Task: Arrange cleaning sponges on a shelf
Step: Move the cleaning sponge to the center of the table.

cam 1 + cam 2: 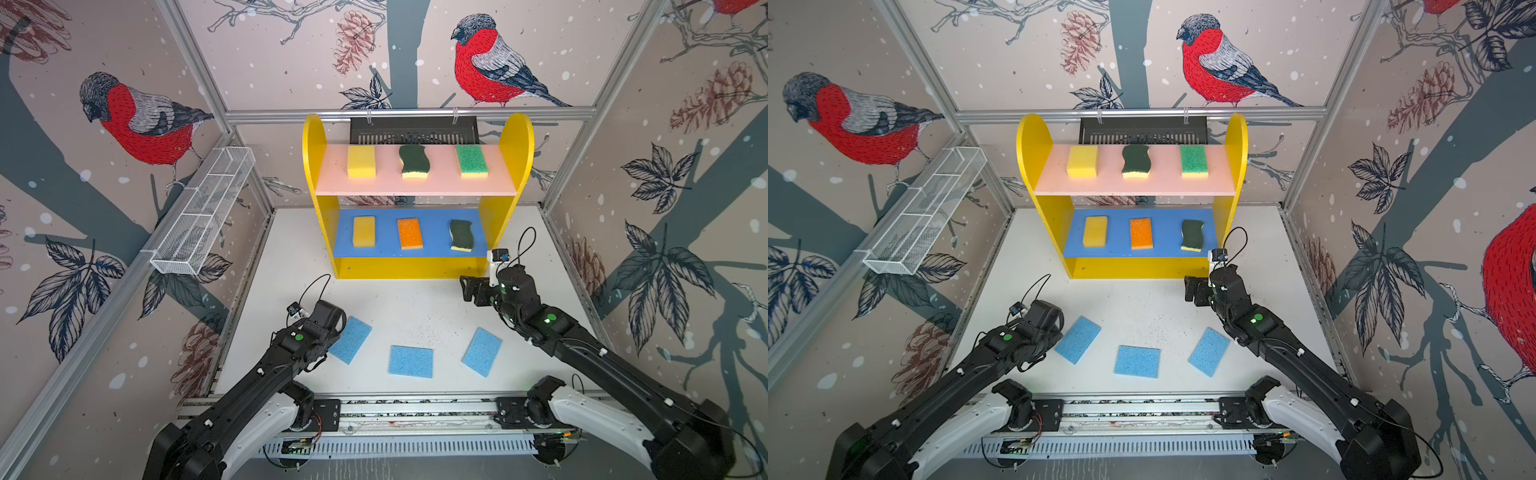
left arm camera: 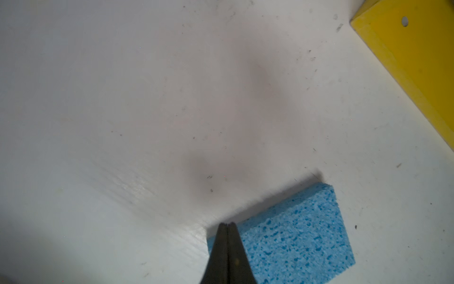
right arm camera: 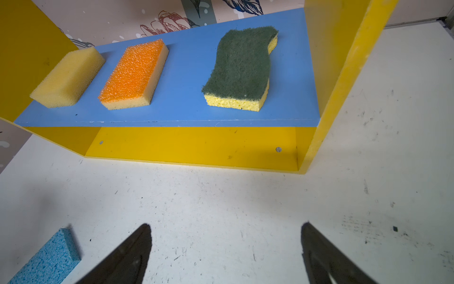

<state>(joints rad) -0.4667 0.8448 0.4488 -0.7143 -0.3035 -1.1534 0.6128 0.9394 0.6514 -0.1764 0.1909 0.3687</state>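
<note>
Left gripper (image 2: pixel 227 225) has its two fingers pressed tight together, and its tip sits right at the edge of the first blue sponge (image 2: pixel 292 236), the one on the desk (image 1: pixel 415 307) in front of the left end of the shelf (image 1: pixel 407 268). I see no sponge between the fingers, and the sponge looks flat on the desk. So I think the pinch missed, or only nipped the very edge; I cannot tell which. Over by the right end of the shelf, the right gripper (image 3: pixel 226 225) is spread wide and holds nothing. Six sponges sit on the shelf. On the pink board (image 1: pixel 415 187) are a yellow sponge (image 1: pixel 361 162), a wavy green sponge (image 1: pixel 414 162) and a bright green sponge (image 1: pixel 471 160). On the blue board (image 1: pixel 386 245) are a second yellow sponge (image 1: pixel 364 230), an orange sponge (image 1: pixel 409 233) and a second wavy green sponge (image 1: pixel 461 235). Two more blue ones lie in front of the shelf: the middle blue sponge (image 1: pixel 411 361) and the right blue sponge (image 1: pixel 482 351). I see no sponge on the bottom level (image 3: pixel 191 145). The step in hand looks like picking up the first blue sponge for that bottom level. I think the next move is to open the fingers, get one on each side of the thin edge, and squeeze. Then lift it and slide it in low and flat under the blue board, without bumping it.
</note>
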